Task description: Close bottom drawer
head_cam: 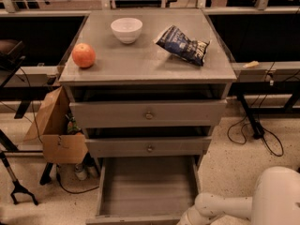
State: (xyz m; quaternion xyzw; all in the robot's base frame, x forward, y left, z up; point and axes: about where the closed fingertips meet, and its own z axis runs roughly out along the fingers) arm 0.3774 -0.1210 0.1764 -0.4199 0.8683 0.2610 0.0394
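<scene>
The wide grey wooden bottom drawer [147, 186] is pulled out, lowest in the cabinet, and its plank floor shows. The gripper [184, 220] is at the drawer's front right corner, cut off by the lower edge. Whether it grasps anything, I cannot tell.

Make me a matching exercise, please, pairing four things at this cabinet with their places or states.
1. orange
2. white bowl
3. chip bag
4. bottom drawer

A. pulled open
B. right side of the cabinet top
C. left front of the cabinet top
D. back middle of the cabinet top

Pairs: 1-C, 2-D, 3-B, 4-A.

The gripper is out of view past the bottom edge, beyond the arm near the drawer's front right corner.
</scene>
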